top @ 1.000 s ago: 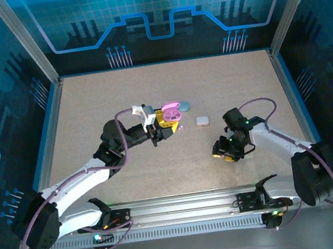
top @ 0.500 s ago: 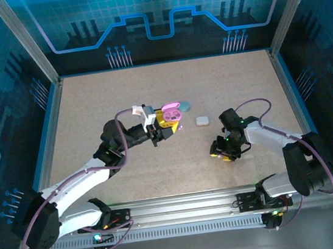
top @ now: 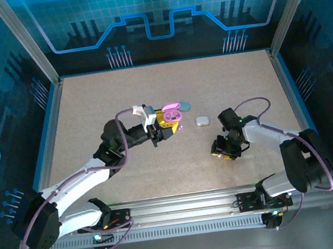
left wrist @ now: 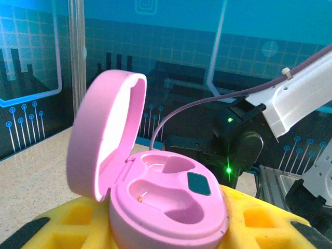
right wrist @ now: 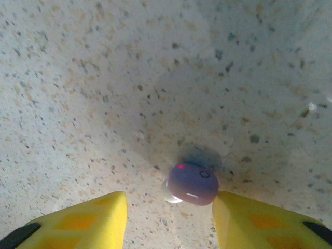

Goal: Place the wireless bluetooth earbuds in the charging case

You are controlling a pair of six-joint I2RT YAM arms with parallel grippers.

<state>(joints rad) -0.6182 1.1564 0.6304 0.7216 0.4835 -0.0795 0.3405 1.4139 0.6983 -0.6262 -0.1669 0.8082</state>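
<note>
Our right gripper [top: 224,152] has edged in, jaws half-wide astride the small purple plastic earbud [right wrist: 192,184] on the table, four o'clock from the open pink pebble-shaped charging case [left wrist: 166,207] that our left gripper [top: 165,124] stays clamped on. We judge the pinch comes next.

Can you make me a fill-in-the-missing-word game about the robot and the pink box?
1. The left gripper holds a pink charging case whose lid is ____.
2. Both hollows inside the case are ____.
3. Between the yellow fingers of the right gripper, a ____ earbud lies on the table.
Missing words: open; empty; purple.
</note>
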